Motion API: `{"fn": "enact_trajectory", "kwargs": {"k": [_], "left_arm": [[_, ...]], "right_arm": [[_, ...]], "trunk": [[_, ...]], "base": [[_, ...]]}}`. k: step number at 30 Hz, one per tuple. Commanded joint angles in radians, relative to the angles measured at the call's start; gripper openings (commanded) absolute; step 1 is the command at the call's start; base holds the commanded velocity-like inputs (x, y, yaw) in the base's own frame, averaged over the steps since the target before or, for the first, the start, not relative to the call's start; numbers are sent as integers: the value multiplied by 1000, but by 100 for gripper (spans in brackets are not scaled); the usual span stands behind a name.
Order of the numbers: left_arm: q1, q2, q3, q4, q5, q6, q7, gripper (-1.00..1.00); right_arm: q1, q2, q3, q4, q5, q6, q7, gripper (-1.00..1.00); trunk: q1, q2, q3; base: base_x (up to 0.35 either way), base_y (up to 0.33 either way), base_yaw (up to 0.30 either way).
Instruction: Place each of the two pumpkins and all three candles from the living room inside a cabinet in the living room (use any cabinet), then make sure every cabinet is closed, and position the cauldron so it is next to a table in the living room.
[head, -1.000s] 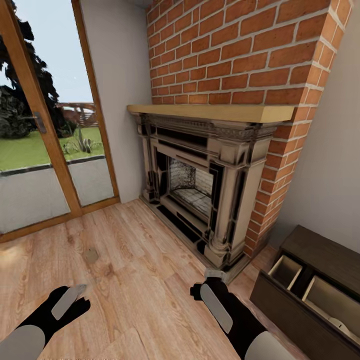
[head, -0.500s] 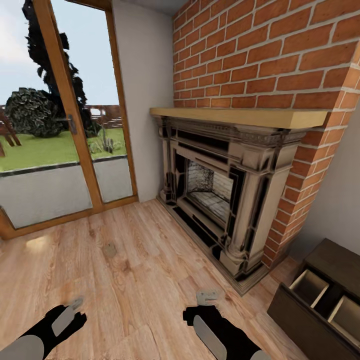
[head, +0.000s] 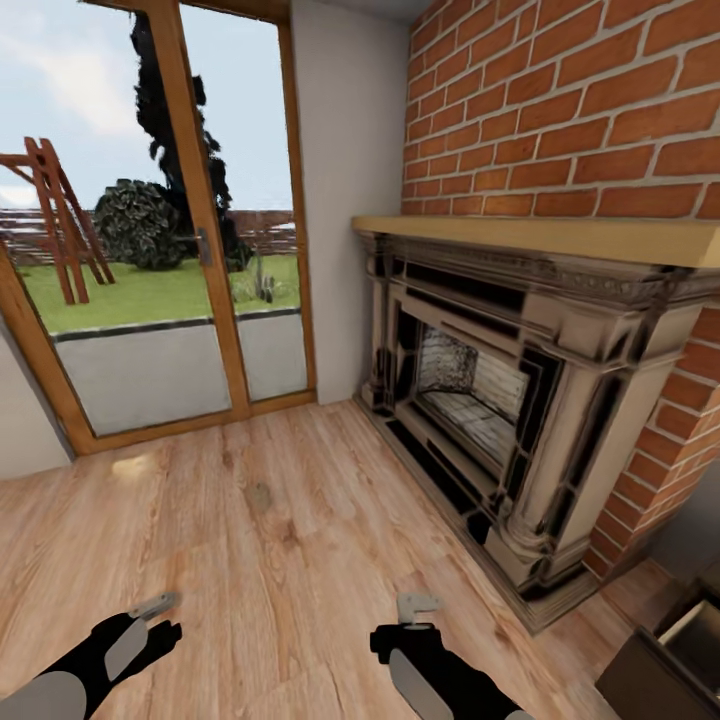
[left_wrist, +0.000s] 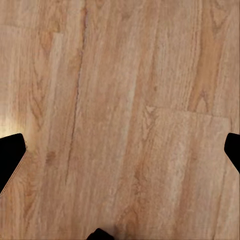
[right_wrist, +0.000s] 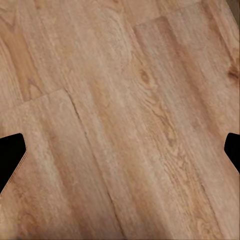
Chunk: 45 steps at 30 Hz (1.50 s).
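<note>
Both arms are black toward the wrist with a flat light-grey panel along the top, and turn pale grey further back. The left tool (head: 155, 606) and right tool (head: 417, 606) end in small grey metal tips. In the wrist views the fingers (left_wrist: 11, 155) show as plain black blocks.

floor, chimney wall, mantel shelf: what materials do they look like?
Floor: wood planks or laminate, light tan, low sheen; grain, knots and board seams show. Chimney wall: red brick with pale mortar joints, matte. Mantel shelf: plain light wood slab, probably. The carved surround below looks like painted or stone-like cream with dark panels; unclear which.
</note>
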Motion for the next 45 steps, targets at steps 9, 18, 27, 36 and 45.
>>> {"fn": "enact_trajectory", "kwargs": {"k": [9,18,27,36,45], "left_arm": [[0,-6,-8,-3,6,3,5,100],[0,-7,-8,-3,6,3,5,100],[0,-1,-8,-3,6,3,5,100],[0,-8,-8,-3,6,2,5,100],[0,-9,-8,-3,6,1,5,100]], "right_arm": [[-1,-2,10,2,-8,-7,-10,100],[-1,-4,10,2,-8,-23,-9,100],[-1,-2,11,1,-8,-32,-12,100],[-1,-1,11,2,-8,-35,-11,100],[-1,-2,11,2,-8,-57,-11,100]], "trunk": [[1,-1,-1],[1,-1,-1],[1,-1,-1],[1,-1,-1],[1,-1,-1]], "base": [[282,14,86],[258,154,2],[249,207,216],[305,47,290],[168,1,291]]}}
